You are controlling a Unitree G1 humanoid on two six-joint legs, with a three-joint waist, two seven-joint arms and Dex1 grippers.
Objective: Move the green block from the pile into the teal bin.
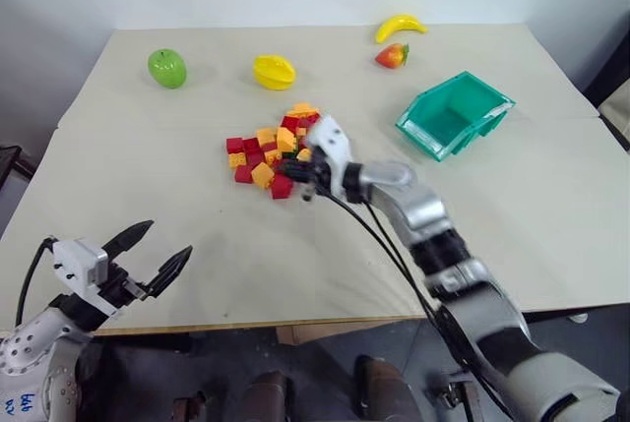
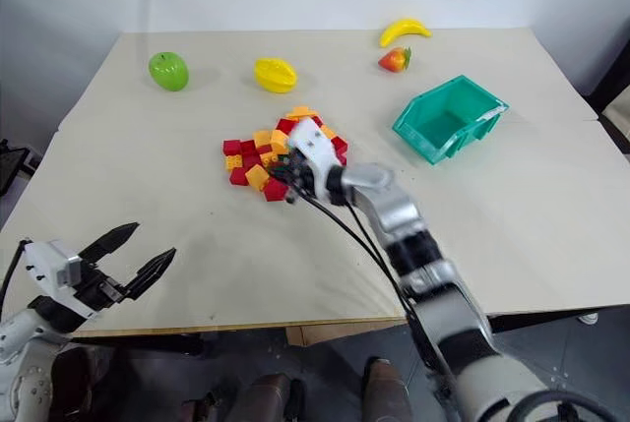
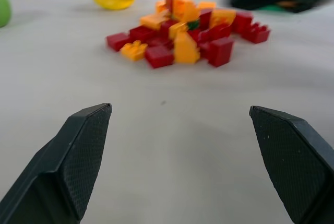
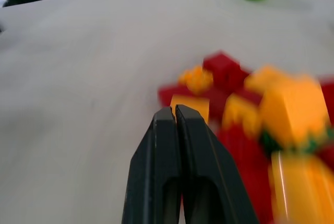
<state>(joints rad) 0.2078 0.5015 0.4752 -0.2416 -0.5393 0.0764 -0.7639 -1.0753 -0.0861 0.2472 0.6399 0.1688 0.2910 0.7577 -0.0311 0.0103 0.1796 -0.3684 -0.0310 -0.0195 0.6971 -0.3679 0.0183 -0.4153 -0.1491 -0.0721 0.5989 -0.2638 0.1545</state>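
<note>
Mostly buried, the green block point(image 3: 193, 24) is sitting near the middle of the pile point(image 1: 273, 152), wedged between orange and red bricks so that just a sliver of dark green is peeking out in the left wrist view; the right wrist view is catching a similar green edge under a big orange brick point(image 4: 295, 110). As a small hard plastic brick it is likely light, stiff and a bit slick on its flat faces, so it is probably asking for a pinch across two opposite side walls, not over the studs. Loose neighbours are leaning on it, so any squeeze is risking shoving it deeper or scattering the heap.

The right gripper point(image 4: 174, 113) is hanging over the near edge of the pile with its two black fingers pressed together and nothing between them. The left gripper point(image 1: 157, 248) is waiting near the table's front edge, well apart from the bricks, its fingers spread wide and empty.

The teal bin point(image 1: 503, 105) is standing off to the right of the pile, its sloped open front turned toward the near left, and nothing is showing in the part of its inside on view.

In the head views the right hand is covering part of the pile, so the green block's exact spot is hard to make out there. Whether the gripper is touching any brick I cannot tell, since the right wrist view is smeared, and how much of the block is free to grasp is staying unclear
</note>
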